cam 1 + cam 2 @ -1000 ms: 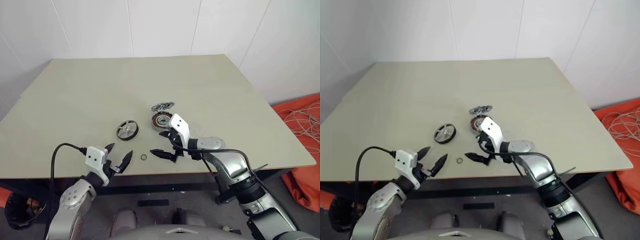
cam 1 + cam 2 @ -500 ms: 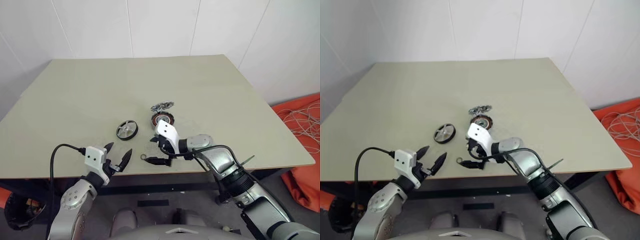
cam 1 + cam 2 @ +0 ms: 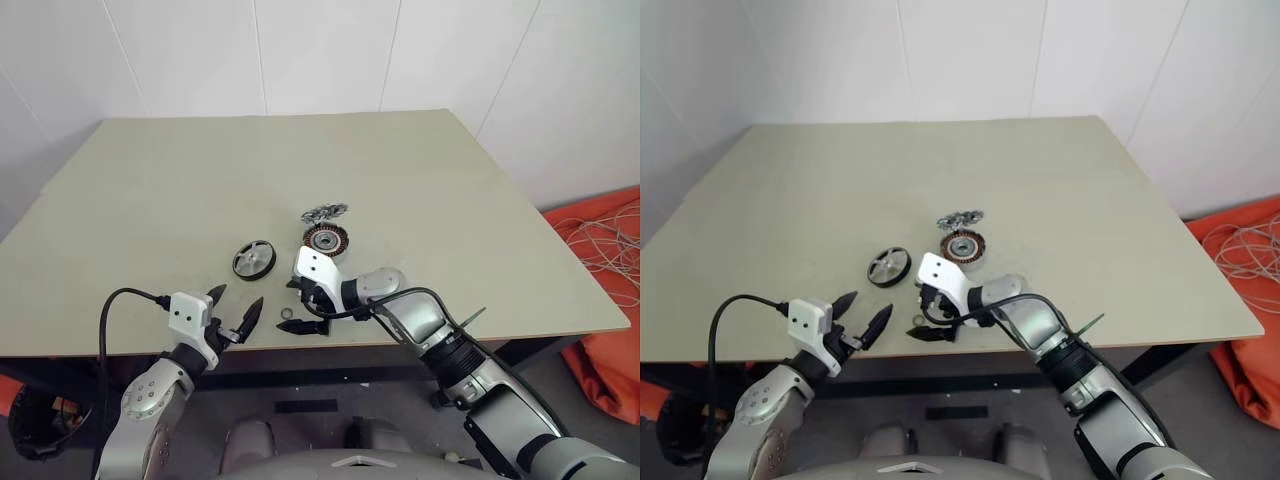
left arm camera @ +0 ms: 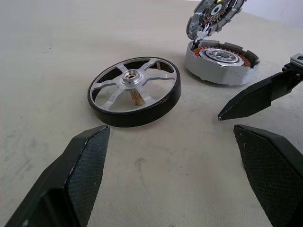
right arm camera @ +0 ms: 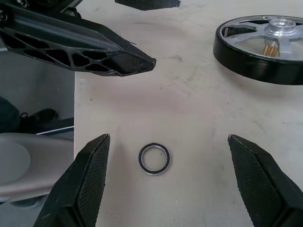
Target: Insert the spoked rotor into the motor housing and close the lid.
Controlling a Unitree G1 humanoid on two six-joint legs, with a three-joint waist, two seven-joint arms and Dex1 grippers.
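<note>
Reaching over the table (image 3: 150,190) with both claws wide open and holding nothing.

The right claw (image 3: 305,306) points down at a tiny dark ring (image 5: 154,159), which lies flat between its two spread fingers and touches neither. The spoked rotor (image 3: 254,259) lies flat just past that claw and a bit to the side, near the ring but apart from it. The left claw (image 3: 234,312) hangs at the table's near edge, fingers spread, with the spoked rotor straight ahead of it and not touching. Beyond the rotor sits the motor housing (image 4: 220,62), its copper ring showing on top. The lid (image 4: 214,17) stands tilted up at the far side of the housing, leaning on its rim.
</note>
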